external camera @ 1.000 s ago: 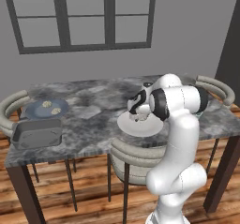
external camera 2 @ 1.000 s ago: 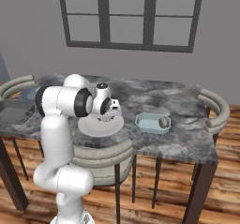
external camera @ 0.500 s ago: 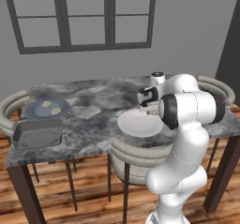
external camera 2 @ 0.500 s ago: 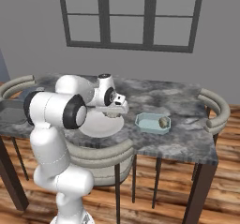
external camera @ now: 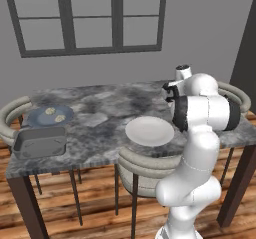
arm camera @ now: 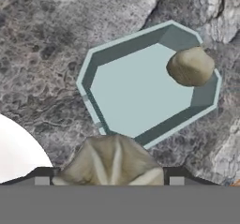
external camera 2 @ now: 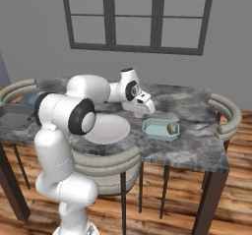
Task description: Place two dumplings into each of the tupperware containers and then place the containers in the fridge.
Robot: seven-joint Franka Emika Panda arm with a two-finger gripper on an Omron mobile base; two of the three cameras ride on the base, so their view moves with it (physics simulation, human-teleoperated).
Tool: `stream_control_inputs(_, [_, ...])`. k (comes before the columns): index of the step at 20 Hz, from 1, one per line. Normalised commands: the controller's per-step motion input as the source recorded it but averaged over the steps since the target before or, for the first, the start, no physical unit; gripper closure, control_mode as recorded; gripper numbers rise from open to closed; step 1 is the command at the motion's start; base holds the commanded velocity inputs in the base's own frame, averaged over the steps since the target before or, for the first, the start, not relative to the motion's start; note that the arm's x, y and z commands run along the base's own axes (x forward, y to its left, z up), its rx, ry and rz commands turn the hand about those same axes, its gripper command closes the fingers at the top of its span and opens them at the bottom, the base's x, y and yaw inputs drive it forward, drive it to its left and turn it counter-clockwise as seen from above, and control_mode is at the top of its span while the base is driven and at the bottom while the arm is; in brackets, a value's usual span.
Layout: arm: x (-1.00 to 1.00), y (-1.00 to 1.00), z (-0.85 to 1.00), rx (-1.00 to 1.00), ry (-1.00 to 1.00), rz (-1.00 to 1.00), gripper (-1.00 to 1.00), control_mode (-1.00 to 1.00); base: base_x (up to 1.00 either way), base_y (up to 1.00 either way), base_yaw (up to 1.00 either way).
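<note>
My gripper (arm camera: pixel 110 178) is shut on a pleated tan dumpling (arm camera: pixel 111 160) and hangs just short of the near rim of the pale blue-teal tupperware container (arm camera: pixel 136 94). A second dumpling (arm camera: pixel 191 66) lies in that tub's far corner. From the right base view, the gripper (external camera 2: pixel 147 109) hovers at the left end of the teal tub (external camera 2: pixel 158 130), whose dumpling (external camera 2: pixel 172 128) shows. The dark grey container (external camera: pixel 40 144) sits empty at the table's left front. Behind it, two dumplings (external camera: pixel 50 111) (external camera: pixel 60 118) rest on a blue-grey plate (external camera: pixel 37 117). The fridge is out of view.
An empty white plate (external camera: pixel 149 131) lies at the table's front edge, just left of the teal tub (external camera 2: pixel 106 129). Rounded chairs (external camera: pixel 145 163) (external camera 2: pixel 224 113) ring the marble table (external camera: pixel 100 103). A grey wall with a window stands behind.
The arm has swung away from above the white plate toward the teal container, carrying the dumpling; the gripper now sits at the tub's near edge.
</note>
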Motion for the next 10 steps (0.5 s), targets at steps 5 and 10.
stream_control_inputs(5, [0.60, -0.88, -0.21, 0.03, 0.07, -0.01, 1.00, -1.00, 0.00, 0.00, 0.00])
stream_control_inputs(10, [0.32, -0.57, -0.75, 0.11, 0.00, 0.00, 1.00, -1.00, 0.00, 0.00, 0.00])
